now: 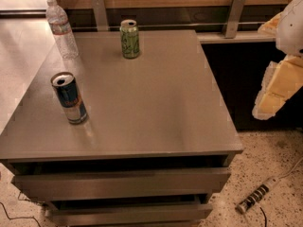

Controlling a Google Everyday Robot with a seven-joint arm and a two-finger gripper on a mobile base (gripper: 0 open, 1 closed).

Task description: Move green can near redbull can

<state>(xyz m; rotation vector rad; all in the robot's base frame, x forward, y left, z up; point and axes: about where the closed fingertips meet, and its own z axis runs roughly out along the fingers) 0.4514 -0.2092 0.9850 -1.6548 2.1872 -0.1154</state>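
Observation:
The green can (pixel 129 39) stands upright at the far middle of the grey cabinet top (pixel 156 103). The redbull can (pixel 69 98), blue and silver with an open top, stands upright near the left front of the same top, well apart from the green can. My gripper (pixel 261 70) hangs off the right side of the cabinet, above the floor and far from both cans. Its two yellowish fingers (pixel 279 86) stand apart and hold nothing.
A clear plastic water bottle (pixel 61 28) stands at the far left corner of the top. A wooden wall with metal brackets (pixel 234 13) runs behind. Below the top are drawers (pixel 123 183). A power strip (pixel 258 197) lies on the speckled floor at the right.

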